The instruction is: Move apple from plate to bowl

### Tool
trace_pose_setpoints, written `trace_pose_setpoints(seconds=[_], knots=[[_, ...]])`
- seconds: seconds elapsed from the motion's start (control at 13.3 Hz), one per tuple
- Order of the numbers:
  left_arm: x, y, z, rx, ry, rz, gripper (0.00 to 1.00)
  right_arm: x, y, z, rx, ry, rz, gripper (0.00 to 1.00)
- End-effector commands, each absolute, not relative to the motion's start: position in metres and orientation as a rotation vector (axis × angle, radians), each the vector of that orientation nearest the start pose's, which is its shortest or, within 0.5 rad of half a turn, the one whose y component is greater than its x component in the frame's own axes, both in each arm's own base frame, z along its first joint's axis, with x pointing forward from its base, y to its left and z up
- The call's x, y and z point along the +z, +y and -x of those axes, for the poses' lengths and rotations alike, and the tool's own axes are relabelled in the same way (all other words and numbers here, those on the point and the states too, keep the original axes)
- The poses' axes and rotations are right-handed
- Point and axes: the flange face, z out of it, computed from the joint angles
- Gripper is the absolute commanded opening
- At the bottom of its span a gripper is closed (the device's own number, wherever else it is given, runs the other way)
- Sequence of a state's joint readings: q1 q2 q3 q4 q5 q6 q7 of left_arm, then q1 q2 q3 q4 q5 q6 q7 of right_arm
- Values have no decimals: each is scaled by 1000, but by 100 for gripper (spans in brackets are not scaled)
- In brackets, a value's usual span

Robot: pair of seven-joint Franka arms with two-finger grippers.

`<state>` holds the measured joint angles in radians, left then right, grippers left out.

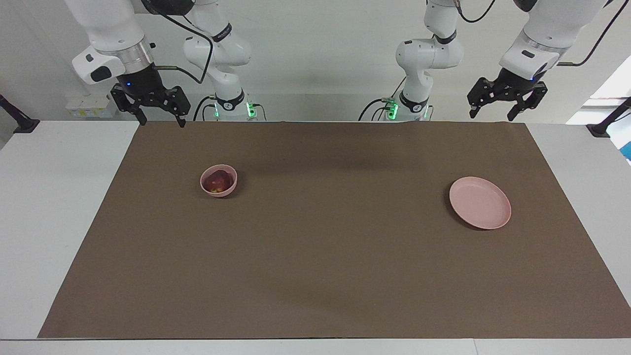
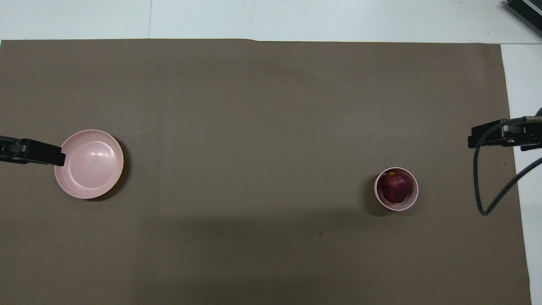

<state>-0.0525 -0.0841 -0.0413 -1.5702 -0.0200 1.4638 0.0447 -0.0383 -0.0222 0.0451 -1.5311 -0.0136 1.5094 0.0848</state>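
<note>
In the bowl (image 1: 218,181) sits the apple (image 1: 218,182), firm, smooth, roundly grippable; both pincers, left (image 1: 506,101) and right (image 1: 150,105), hang wide, empty.

Robotics lab bench: two white Franka arms (image 1: 429,54) bolted at a white table (image 1: 59,207) edge, green status LEDs (image 1: 392,109) at their bases, loose cables, brown paper mat (image 1: 325,246) as workspace, bare white wall.

- White table (image 1: 59,207) (image 2: 296,19): carries a brown mat (image 1: 325,246) (image 2: 254,106) spread over most of its top.
- Bowl (image 1: 218,189) (image 2: 396,206): stands on the mat toward the right arm's end.
- Plate (image 1: 479,202) (image 2: 89,164): lies flat on the mat toward the left arm's end, at about 3 o'clock from the bowl in the facing view, well apart from it.
</note>
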Motion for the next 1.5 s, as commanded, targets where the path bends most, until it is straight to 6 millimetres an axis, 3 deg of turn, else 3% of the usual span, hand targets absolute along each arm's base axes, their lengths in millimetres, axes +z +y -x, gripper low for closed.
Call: trace_pose_setpoints(seconds=[0.0, 1.43], knots=[[663, -49, -510, 49, 215, 3145, 100, 650, -1, -542, 20, 158, 3130, 100], [663, -47, -510, 49, 210, 3146, 100, 649, 5, -537, 43, 130, 3140, 100]])
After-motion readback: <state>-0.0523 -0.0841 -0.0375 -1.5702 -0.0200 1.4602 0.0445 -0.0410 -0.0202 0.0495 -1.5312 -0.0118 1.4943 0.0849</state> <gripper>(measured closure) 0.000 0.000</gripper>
